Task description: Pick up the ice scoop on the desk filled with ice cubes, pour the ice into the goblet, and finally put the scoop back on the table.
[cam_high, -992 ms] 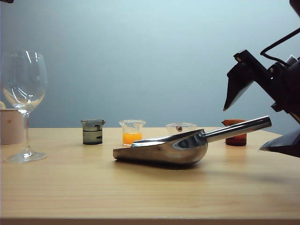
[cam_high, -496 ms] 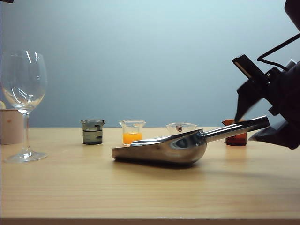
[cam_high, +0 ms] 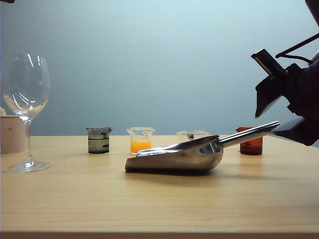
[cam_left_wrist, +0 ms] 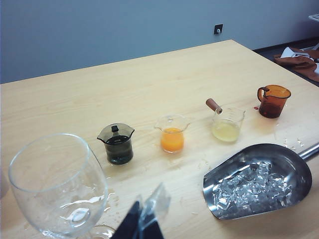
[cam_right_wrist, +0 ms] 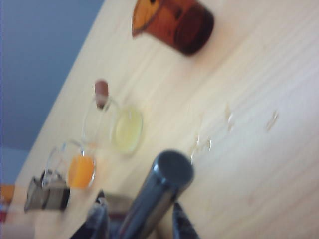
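The right end effector [cam_right_wrist: 137, 219] is part open at the ice scoop [cam_high: 184, 155] handle for lifting, while the left end effector [cam_left_wrist: 144, 221], jaws together and empty, hangs beside the goblet [cam_high: 25, 107].

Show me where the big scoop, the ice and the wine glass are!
scoop [cam_high: 192, 155], outside camera view, side of its bowl
ice [cam_left_wrist: 254, 186], left wrist view, middle of the pile
wine glass [cam_high: 25, 84], outside camera view, its bowl

Wood-grain desk [cam_high: 159, 209] carries goblet [cam_high: 25, 107], four beakers [cam_left_wrist: 172, 133]; scoop [cam_high: 179, 157] not yet lifted.
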Robot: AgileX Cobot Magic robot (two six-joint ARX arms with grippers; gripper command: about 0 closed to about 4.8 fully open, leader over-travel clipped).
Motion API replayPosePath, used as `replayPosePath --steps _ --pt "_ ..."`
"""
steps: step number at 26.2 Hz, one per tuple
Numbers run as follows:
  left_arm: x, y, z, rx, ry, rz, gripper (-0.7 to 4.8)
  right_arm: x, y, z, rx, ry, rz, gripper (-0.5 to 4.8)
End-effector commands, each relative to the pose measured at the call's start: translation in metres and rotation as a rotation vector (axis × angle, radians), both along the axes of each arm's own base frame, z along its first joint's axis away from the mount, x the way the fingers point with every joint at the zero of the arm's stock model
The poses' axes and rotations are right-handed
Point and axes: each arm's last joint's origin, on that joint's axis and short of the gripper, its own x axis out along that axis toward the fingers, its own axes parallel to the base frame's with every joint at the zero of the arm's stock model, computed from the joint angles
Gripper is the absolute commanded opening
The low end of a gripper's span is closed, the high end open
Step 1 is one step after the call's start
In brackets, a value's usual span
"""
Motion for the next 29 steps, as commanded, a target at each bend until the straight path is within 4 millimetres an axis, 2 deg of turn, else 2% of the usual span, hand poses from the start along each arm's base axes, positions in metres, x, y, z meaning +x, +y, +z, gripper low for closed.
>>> replayPosePath --steps 1,3,5,20,23,24,26,27,29 --pt "0.0 0.0 0.002 -0.002 -0.014 -0.005 -0.06 0.007 0.0 0.001 0.017 -0.043 -0.013 1.87" --pt "0.0 0.0 0.002 -0.002 -0.014 -0.005 -0.05 0.01 0.001 -0.005 0.014 -0.036 -0.012 2.55" --pt "0.0 0.0 0.002 -0.001 -0.013 -0.005 -0.06 0.012 0.003 -0.009 0.022 -0.038 0.005 2.84" --pt "-0.001 0.0 -0.003 0.015 0.031 -0.005 -0.06 0.029 0.012 -0.027 0.067 -0.109 0.023 2.82" --pt "-0.001 0.0 -0.003 0.015 0.031 -0.005 -0.05 0.029 0.012 -0.029 0.062 -0.112 0.002 2.54" --pt "-0.001 0.0 -0.003 0.015 0.031 -0.005 -0.05 0.029 0.012 -0.03 0.061 -0.109 0.002 2.29" --pt "-0.001 0.0 -0.003 0.015 0.031 -0.005 -0.05 0.029 0.012 -0.03 0.059 -0.109 -0.002 1.3" --pt "-0.001 0.0 -0.002 0.015 0.029 -0.005 -0.06 0.029 0.011 -0.03 0.055 -0.112 -0.019 0.3" --pt "-0.001 0.0 -0.002 0.016 0.03 -0.004 -0.05 0.029 0.011 -0.03 0.052 -0.113 -0.027 0.1"
